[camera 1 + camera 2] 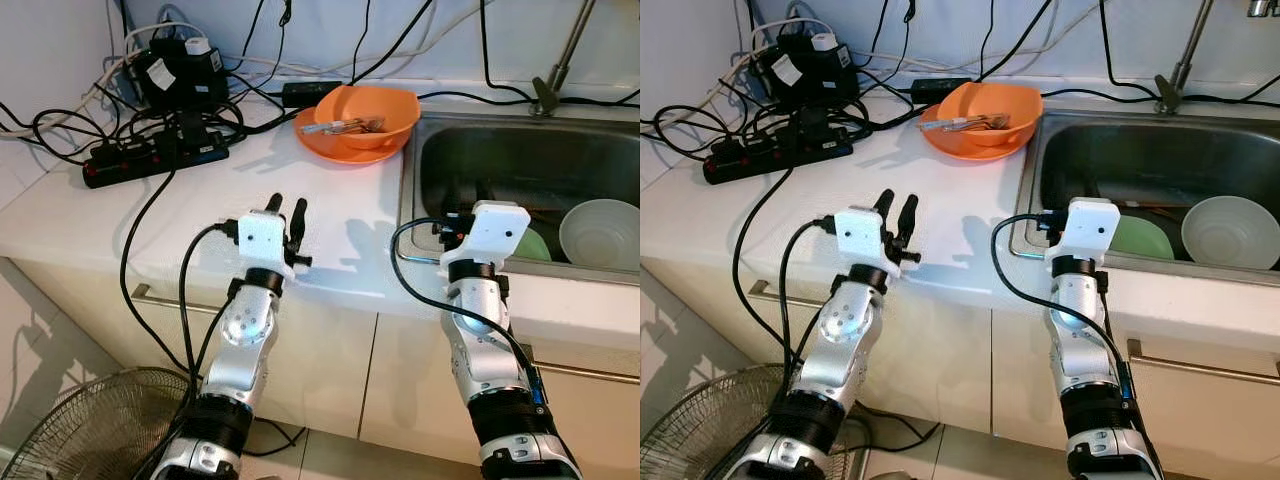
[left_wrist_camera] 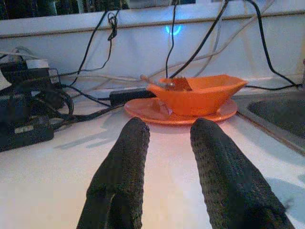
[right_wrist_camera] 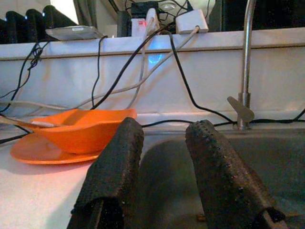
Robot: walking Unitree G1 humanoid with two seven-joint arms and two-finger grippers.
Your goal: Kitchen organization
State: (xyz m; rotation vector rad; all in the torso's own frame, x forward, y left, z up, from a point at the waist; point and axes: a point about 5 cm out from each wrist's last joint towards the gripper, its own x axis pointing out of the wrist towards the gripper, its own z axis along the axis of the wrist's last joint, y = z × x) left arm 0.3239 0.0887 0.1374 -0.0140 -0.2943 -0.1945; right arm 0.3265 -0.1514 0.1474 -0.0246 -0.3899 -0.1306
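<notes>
On counter, back edge: orange bowl on orange plate, utensils inside
handling: I judge rigid, light, slick; pinch bowl rim
left gripper: parted, empty
right gripper: parted, empty, at sink edge

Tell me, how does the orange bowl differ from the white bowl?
The orange bowl sits on the counter, atop an orange plate; the white bowl lies down in the sink, beside a green dish. The orange bowl holds utensils, while the white bowl looks empty. Only the orange bowl stands upright, mouth up.
</notes>
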